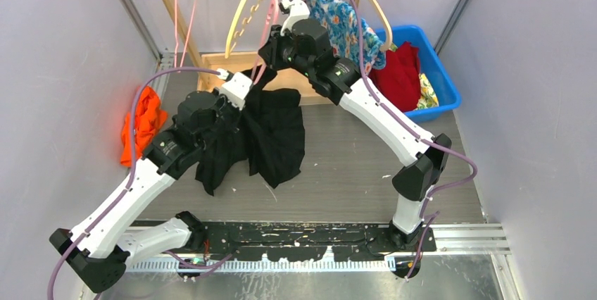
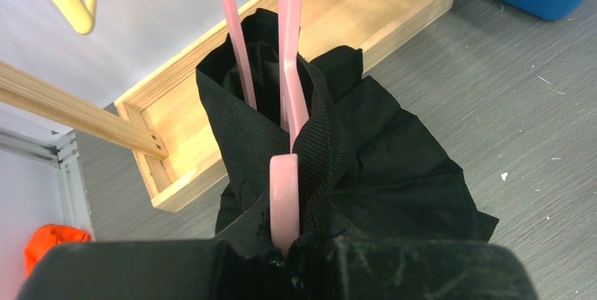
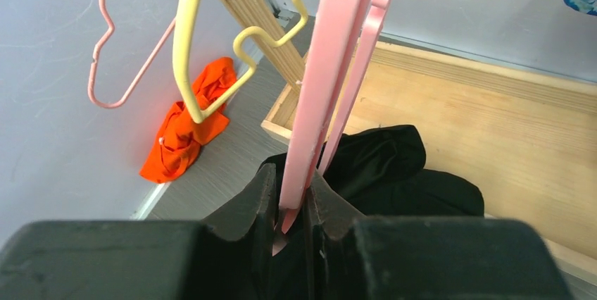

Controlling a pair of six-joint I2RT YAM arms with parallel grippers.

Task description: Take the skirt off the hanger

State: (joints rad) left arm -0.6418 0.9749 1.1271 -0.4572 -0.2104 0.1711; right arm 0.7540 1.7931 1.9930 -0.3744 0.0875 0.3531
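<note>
A black skirt hangs from a pink plastic hanger, its lower part bunched on the grey table. My left gripper is at the skirt's waistband. In the left wrist view it is shut on the black waistband, with the hanger's pink clip running down between the jaws. My right gripper is higher up. In the right wrist view it is shut on the pink hanger, with the skirt below it.
A wooden rack base stands at the back. Yellow hangers and a pink wire hanger hang from the rack, with a floral garment beside them. A blue bin holds red cloth. Orange cloth lies by the left wall.
</note>
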